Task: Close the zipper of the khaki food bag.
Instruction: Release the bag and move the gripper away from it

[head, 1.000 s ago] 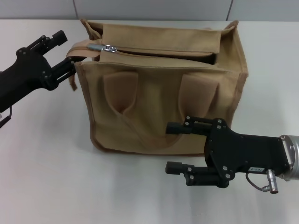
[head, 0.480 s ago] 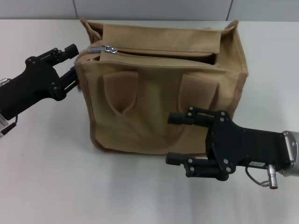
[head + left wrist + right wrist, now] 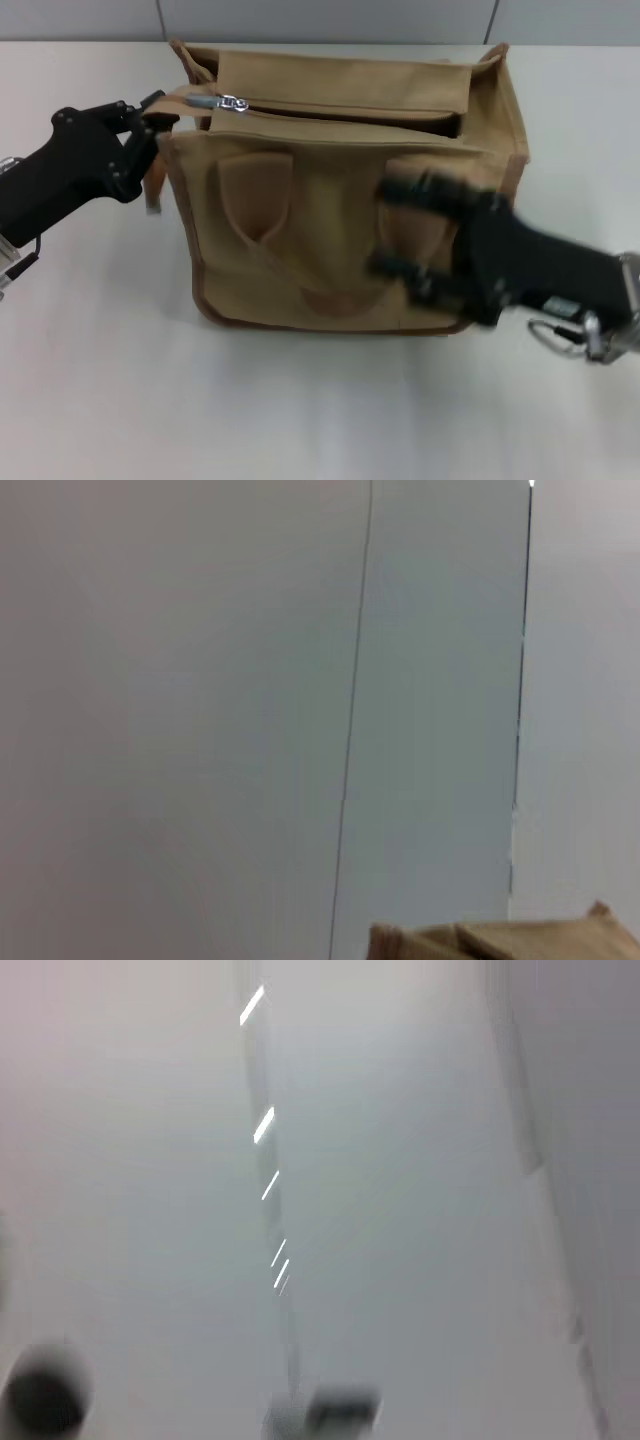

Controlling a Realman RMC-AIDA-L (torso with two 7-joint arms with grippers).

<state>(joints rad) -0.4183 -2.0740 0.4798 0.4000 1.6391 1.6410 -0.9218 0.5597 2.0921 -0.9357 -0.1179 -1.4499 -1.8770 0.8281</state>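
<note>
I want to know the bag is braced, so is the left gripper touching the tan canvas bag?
Touching. In the head view the left gripper is at the tan canvas bag, its fingers overlapping the upper left corner with no gap visible.

Black arms, silver wrist collar, thin cables.

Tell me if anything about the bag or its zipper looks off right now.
Nothing looks damaged or spilled. The khaki food bag stands upright on the table, its zipper still open, slider at the robot's-left end. The left gripper is at that corner by a strap; the right gripper is in front of the bag.
</note>
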